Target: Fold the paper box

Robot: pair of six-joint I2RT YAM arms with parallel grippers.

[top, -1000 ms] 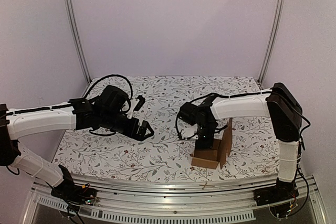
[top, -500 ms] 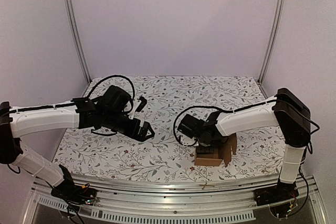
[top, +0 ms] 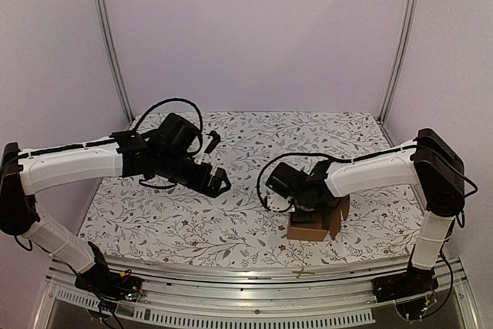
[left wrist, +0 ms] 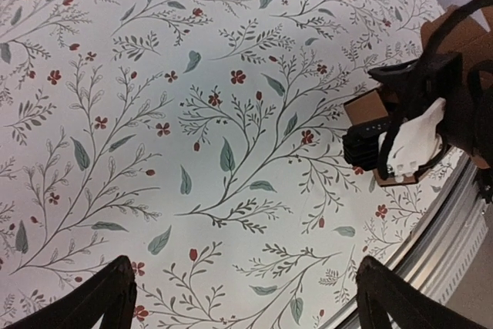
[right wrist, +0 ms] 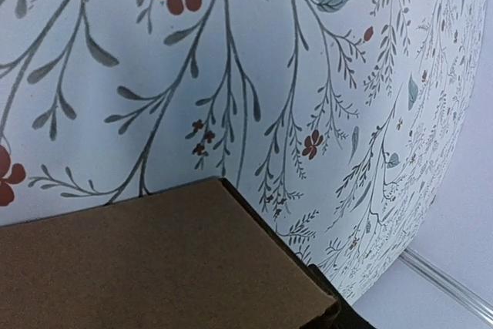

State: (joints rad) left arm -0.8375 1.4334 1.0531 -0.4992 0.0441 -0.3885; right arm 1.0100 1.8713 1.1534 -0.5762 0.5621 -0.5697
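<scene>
The right gripper (top: pixel 310 204) sits low on the plain brown cardboard paper box (top: pixel 314 226) at the near right; I cannot tell whether its jaws grip. A second ago the box's tall flap stood upright; now it is still up, so closing does not look nearly done. The left gripper (top: pixel 218 181), spread wide and empty, has barely moved.

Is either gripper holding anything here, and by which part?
The left gripper is open above the table and holds nothing. The right gripper sits at the top of the paper box; whether it grips it, and where, cannot be told.
</scene>
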